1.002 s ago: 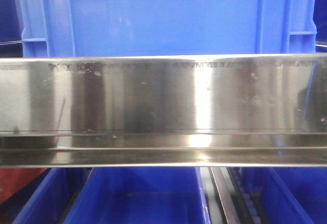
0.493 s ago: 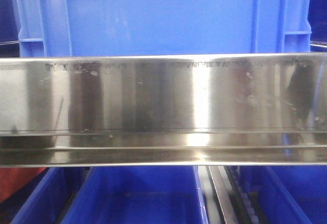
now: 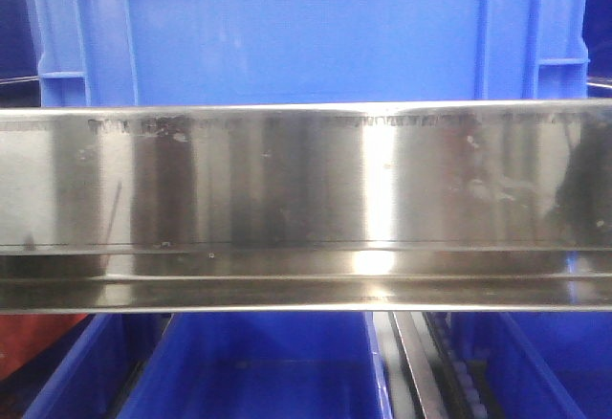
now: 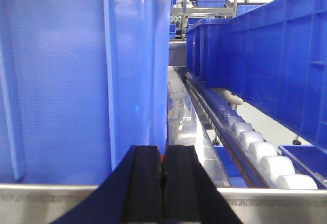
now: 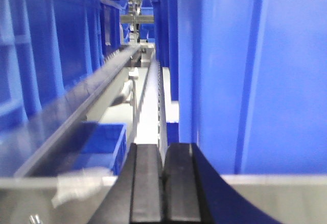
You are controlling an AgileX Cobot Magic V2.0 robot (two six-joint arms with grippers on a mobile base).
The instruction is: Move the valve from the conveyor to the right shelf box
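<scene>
The valve and the conveyor are not in view. The right shelf's shiny steel front rail (image 3: 306, 189) runs across the front view, with a large blue box (image 3: 306, 32) standing on the shelf behind it. My left gripper (image 4: 162, 155) is shut and empty, level with the steel rail (image 4: 51, 201) and right in front of the blue box's wall (image 4: 66, 81). My right gripper (image 5: 163, 155) is shut and empty, beside a blue box wall (image 5: 245, 75). A blurred whitish shape (image 5: 76, 183) lies at the rail to its left; I cannot tell what it is.
Open blue bins (image 3: 258, 371) sit on the lower level under the rail. A white roller track (image 4: 255, 147) runs along the shelf, with more blue boxes (image 4: 276, 55) to its right. A row of blue boxes (image 5: 46, 50) lines the left of the right wrist view.
The front view swayed slightly left and back. The dark reflection at the right end of the steel rail has grown and sits lower.
</scene>
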